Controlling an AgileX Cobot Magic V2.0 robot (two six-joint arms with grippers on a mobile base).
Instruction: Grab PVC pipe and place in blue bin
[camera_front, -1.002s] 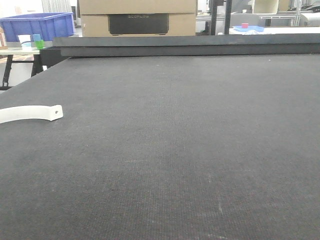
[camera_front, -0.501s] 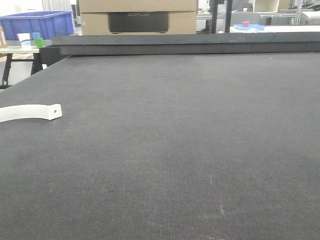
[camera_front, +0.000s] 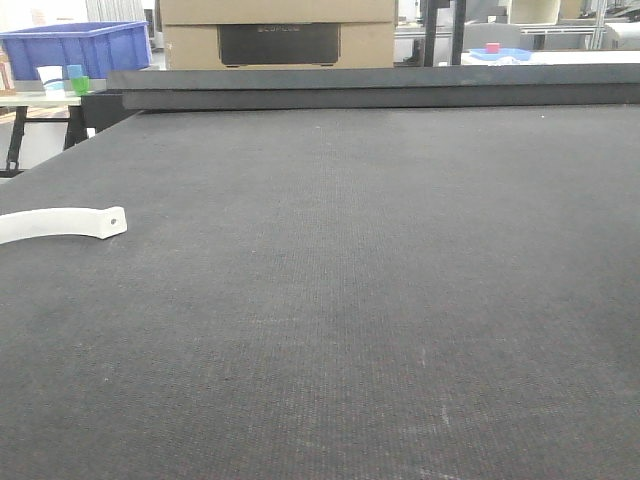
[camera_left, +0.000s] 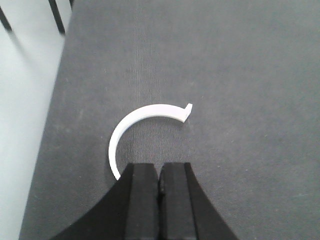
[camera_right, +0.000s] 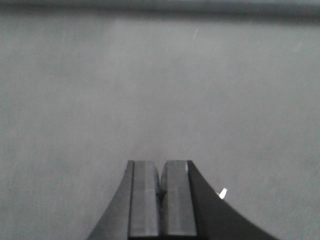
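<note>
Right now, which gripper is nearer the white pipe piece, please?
The left gripper: the pipe piece lies just ahead of it; the right gripper faces only mat.

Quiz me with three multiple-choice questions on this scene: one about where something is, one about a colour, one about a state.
1. Where does the curved PVC piece lie?
A) on the dark table mat
B) on the floor
C) held off the table

2. What colour is the bin?
A) red
B) blue
C) green

3. How is the left end effector?
A) wide open
B) shut on the pipe
C) shut and empty

Answers: 1 A, it rests flat on the mat just ahead of the left end effector. 2 B, its walls show blue in the front view. 3 C, its fingers meet with nothing between them.
</note>
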